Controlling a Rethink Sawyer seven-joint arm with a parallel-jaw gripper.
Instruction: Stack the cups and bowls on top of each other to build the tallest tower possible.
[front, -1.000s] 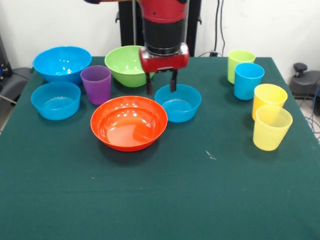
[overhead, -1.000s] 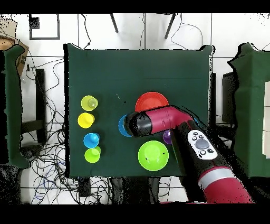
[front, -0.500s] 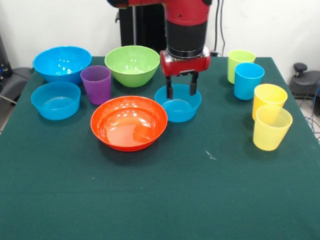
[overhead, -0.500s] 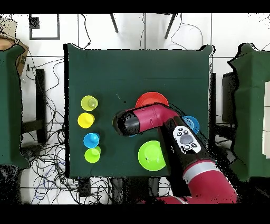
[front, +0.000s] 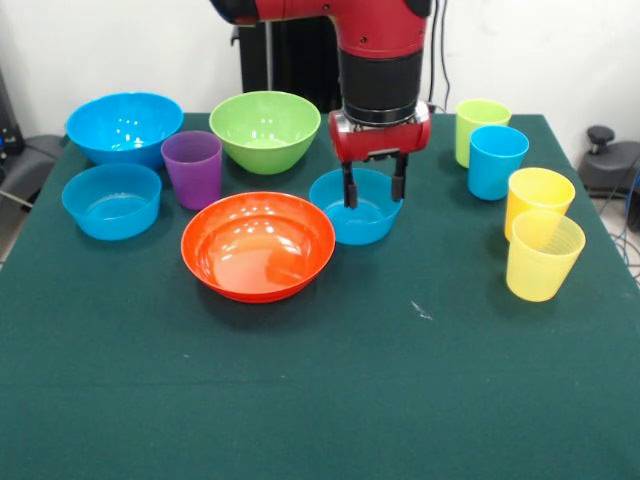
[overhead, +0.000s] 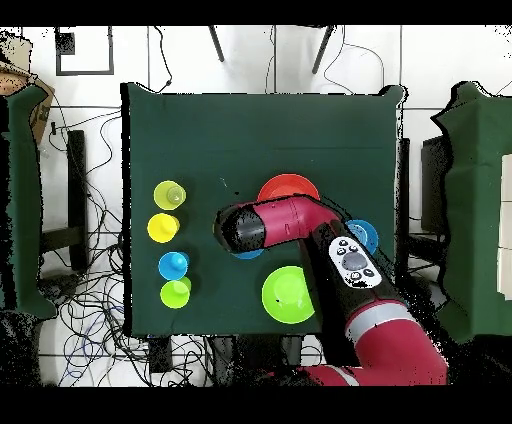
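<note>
My gripper hangs open just over a small blue bowl at mid-table, fingers apart with nothing between them. To its left lies the wide orange bowl. Behind that stand the purple cup and the lime green bowl. At far left are the large blue bowl and another small blue bowl. On the right stand a green cup, a blue cup and two yellow cups. No tower shows; each piece stands alone. In the overhead view the arm hides the gripper.
The green cloth-covered table has open room along its front half. In the overhead view the arm stretches over the middle bowls. Cables lie on the floor around the table.
The gripper has swung to the picture's right in the front view, from the small blue bowl's left rim to over the bowl, and dropped slightly. It stayed open. Cups and bowls have not moved.
</note>
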